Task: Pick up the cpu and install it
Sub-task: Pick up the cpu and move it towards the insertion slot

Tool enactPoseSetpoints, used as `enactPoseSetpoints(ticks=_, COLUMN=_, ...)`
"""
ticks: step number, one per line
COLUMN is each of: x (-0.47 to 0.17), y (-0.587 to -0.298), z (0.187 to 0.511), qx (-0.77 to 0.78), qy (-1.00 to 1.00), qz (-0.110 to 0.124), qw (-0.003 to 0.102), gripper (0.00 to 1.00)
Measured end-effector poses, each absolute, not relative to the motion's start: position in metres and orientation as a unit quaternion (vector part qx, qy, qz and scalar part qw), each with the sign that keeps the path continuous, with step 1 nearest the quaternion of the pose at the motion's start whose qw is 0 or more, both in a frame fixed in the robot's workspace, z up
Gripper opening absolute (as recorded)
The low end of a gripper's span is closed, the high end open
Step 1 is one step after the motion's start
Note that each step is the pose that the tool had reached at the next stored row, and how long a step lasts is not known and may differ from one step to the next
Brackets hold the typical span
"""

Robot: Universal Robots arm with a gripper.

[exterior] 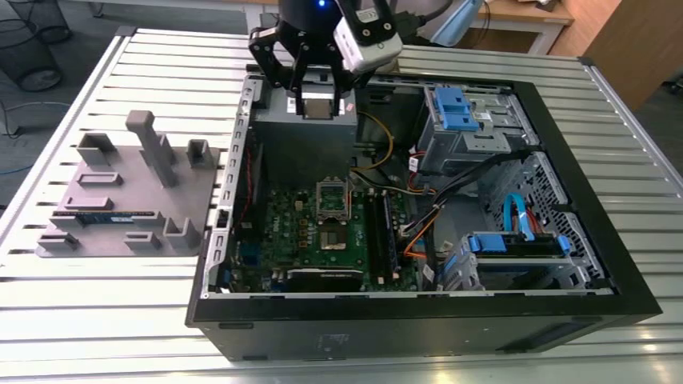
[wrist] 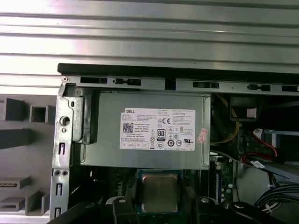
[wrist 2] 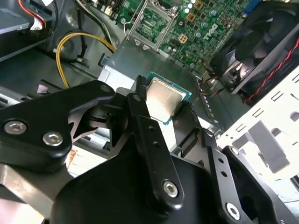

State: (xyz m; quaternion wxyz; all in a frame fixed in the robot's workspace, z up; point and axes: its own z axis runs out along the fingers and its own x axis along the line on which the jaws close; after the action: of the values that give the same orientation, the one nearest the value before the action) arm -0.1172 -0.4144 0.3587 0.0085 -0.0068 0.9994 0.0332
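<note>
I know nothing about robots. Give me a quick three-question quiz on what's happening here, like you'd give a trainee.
1. True or false: the gripper is shut on the cpu.
2. Which grey metal box does the cpu hang above?
3. Fill in: the socket on the board is ___ (empty or filled).

Key: 1 true. 2 the power supply. 3 empty.

Slatted metal tbl (exterior: 85, 320), grey floor (exterior: 171, 16), wood desk (exterior: 523, 14), wire bin (exterior: 37, 56)
</note>
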Motion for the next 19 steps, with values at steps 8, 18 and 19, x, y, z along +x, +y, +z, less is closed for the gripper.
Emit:
enactPoseSetpoints(ticks=8, x=-0.117, y=-0.430, z=0.357, qx=-0.007, qy=0.999, qz=0.033, qw=0.009, gripper=0.47)
enactPoseSetpoints(ticks=18, x=-0.117, y=-0.448, z=0.343, qx=-0.007, qy=0.999, qz=0.033, qw=0.008, gripper=0.47)
enactPoseSetpoints(ticks=19, x=-0.117, y=-0.449, z=0.341, qx=-0.007, qy=0.999, qz=0.033, qw=0.008, gripper=0.47)
